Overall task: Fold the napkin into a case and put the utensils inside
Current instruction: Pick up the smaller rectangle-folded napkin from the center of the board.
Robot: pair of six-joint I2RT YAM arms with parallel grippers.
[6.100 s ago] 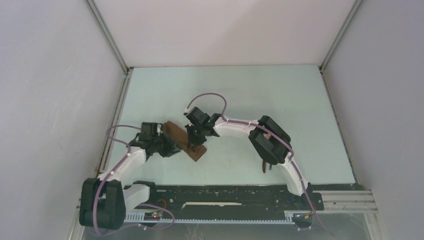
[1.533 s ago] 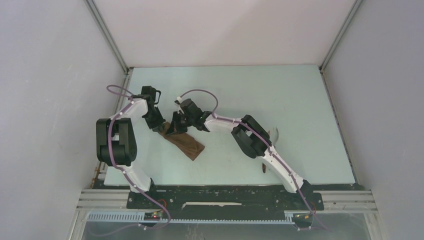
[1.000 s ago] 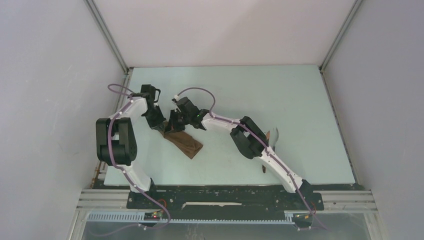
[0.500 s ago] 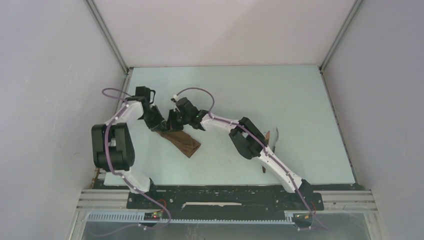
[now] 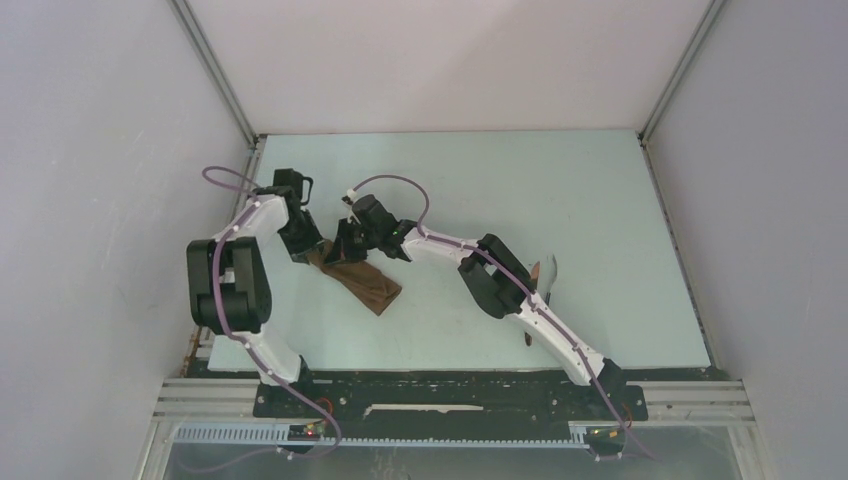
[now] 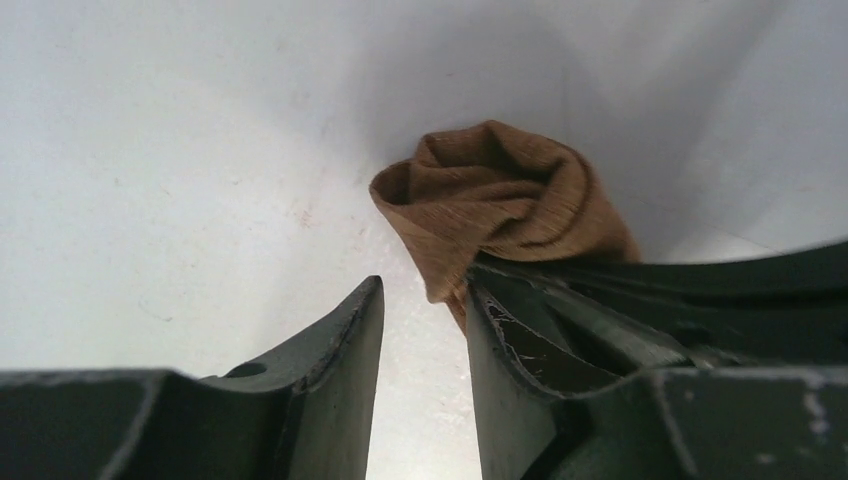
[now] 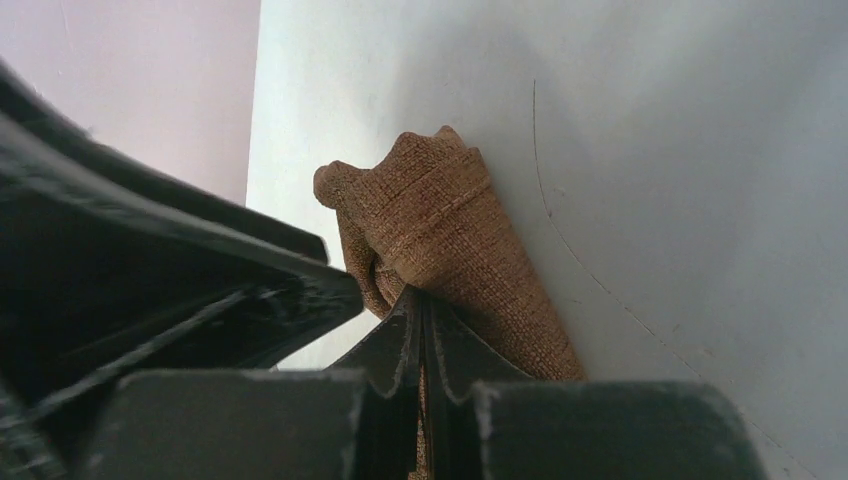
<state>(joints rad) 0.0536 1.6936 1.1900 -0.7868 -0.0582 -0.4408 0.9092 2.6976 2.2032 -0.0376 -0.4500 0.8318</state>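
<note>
Napkin [image 5: 358, 280] lies as a narrow, rolled-up brown strip on the table [image 5: 600, 190], slanted, w/ both grippers at its far-left end. R gripper [image 7: 421, 300] is clenched on that end: in the right wrist view the fingers sit tight together w/ cloth pinched between them and a bunched lump just past the tips. L gripper [image 6: 424, 292] is released: jaws apart, bare table in the gap, nothing held; the napkin's curled end sits just beside and beyond one finger, poss. touching it. Utensils [image 5: 546, 270] lie well apart from the napkin, on the R arm's side, partly hidden under that arm's white link, so can't fully tell how they're laid. Risks, as I judge them: w/ only one pinch on the napkin, any pull or lift by R could drag the strip or let the roll spring loose, so no usable pocket. L finger so close to the napkin could snag the curl when it moves off. R arm over the utensils might nudge them.
</note>
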